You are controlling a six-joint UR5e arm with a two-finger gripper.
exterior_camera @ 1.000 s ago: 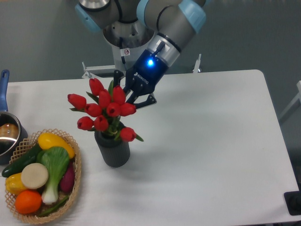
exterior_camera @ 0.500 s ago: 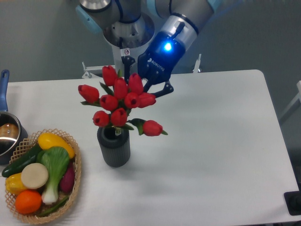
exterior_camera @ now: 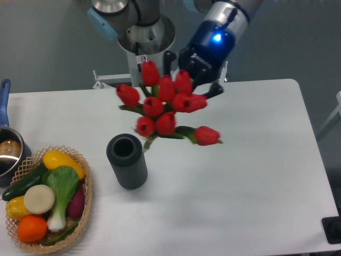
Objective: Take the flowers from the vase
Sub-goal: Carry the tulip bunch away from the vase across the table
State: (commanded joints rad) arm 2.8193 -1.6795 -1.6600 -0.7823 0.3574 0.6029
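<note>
The flowers (exterior_camera: 166, 109), a bunch of red tulip buds with green leaves, hang in the air above and to the right of the vase, fully out of it. My gripper (exterior_camera: 187, 80) is shut on the flowers from behind, its fingers mostly hidden by the buds. The vase (exterior_camera: 127, 161), a dark grey ribbed cup, stands upright on the white table (exterior_camera: 250, 170) with its mouth showing dark and open. The lowest stem tips hang just right of the vase rim.
A wicker basket (exterior_camera: 84, 210) of vegetables and fruit sits at the front left, with a green-and-white leafy vegetable in it. A steel pot (exterior_camera: 7, 152) with a blue handle is at the left edge. The arm's base stands behind the table.
My gripper has risen and moved right with the flowers. The stems, still in the vase half a second ago, have come fully out. The vase has stayed in place.
</note>
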